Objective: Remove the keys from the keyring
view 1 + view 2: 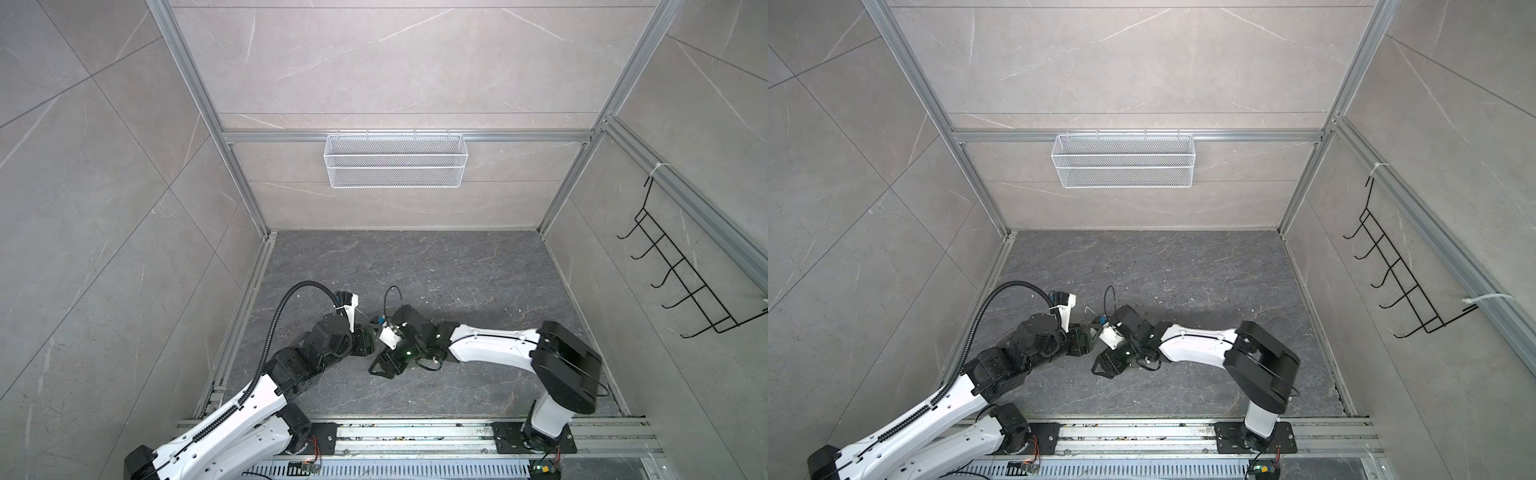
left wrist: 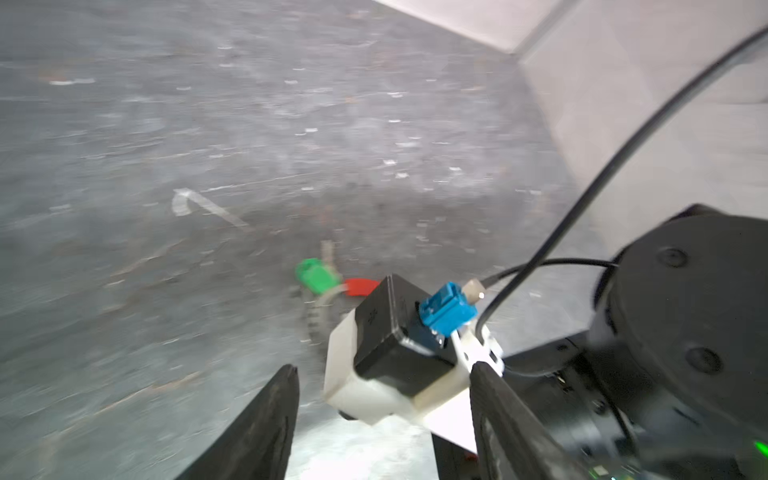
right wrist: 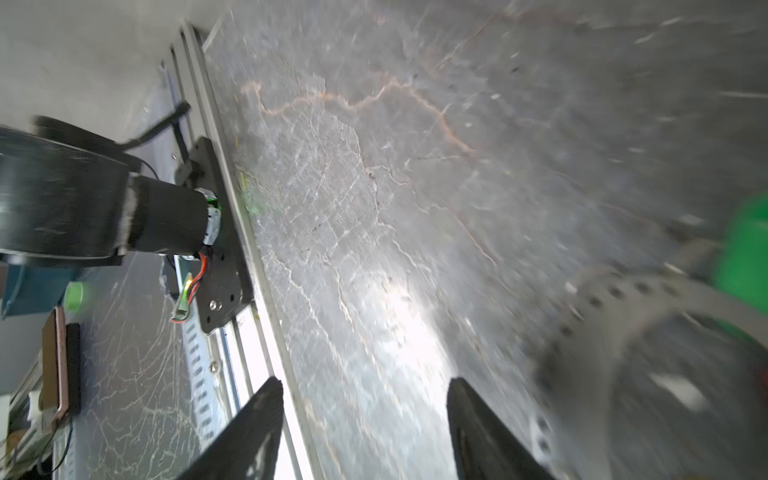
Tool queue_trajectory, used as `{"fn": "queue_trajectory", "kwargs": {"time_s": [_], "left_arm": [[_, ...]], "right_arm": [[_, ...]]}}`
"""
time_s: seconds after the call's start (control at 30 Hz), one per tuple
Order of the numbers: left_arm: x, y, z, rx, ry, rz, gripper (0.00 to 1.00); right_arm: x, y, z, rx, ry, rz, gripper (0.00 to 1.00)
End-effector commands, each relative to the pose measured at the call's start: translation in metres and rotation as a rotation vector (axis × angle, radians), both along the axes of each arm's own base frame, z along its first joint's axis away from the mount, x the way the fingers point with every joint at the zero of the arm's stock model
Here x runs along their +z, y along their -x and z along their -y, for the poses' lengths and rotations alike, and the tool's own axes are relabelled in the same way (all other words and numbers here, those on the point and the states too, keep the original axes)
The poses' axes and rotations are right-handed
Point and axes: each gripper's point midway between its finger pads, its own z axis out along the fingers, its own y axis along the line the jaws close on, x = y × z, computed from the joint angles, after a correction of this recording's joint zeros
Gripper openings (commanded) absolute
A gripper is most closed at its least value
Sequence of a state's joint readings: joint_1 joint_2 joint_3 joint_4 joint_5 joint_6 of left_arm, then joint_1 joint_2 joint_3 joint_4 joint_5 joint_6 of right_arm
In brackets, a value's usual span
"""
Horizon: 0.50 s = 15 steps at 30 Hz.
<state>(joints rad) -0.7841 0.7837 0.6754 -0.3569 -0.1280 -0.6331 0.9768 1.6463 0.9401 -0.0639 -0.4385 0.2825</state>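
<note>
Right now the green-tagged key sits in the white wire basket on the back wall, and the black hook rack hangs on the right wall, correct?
No. The green-tagged key lies on the dark floor beside the red sleeve, as the left wrist view shows; the white wire basket holds nothing visible. The black hook rack does hang on the right wall.

Mesh basket on wall; black hook rack
</note>
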Motion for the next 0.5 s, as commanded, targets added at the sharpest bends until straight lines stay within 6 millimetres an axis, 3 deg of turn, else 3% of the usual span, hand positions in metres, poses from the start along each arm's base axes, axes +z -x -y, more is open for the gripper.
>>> {"fn": "queue_trajectory", "kwargs": {"time_s": [0.0,0.17,0.27,0.33,0.47], "left_arm": [[-0.003,-0.017,-0.014,0.068,-0.061,0.041,0.7],[-0.027,-0.025,0.025,-0.07,-0.088,-0.046,0.71],[-0.046,-0.026,0.052,-0.187,-0.136,-0.118,0.65],[-0.056,-0.023,0.073,-0.268,-0.163,-0.114,0.63],[-0.074,-0.011,0.109,-0.421,-0.268,-0.102,0.59]], "right_arm": [[0.013,-0.031,0.051,-0.23,0.02,0.092,0.63],[0.019,-0.053,0.132,-0.536,0.094,0.165,0.61],[0.017,-0.06,0.169,-0.667,0.121,0.166,0.61],[0.011,-0.061,0.187,-0.725,0.141,0.151,0.61],[0.0,-0.06,0.202,-0.785,0.161,0.116,0.61]]}}
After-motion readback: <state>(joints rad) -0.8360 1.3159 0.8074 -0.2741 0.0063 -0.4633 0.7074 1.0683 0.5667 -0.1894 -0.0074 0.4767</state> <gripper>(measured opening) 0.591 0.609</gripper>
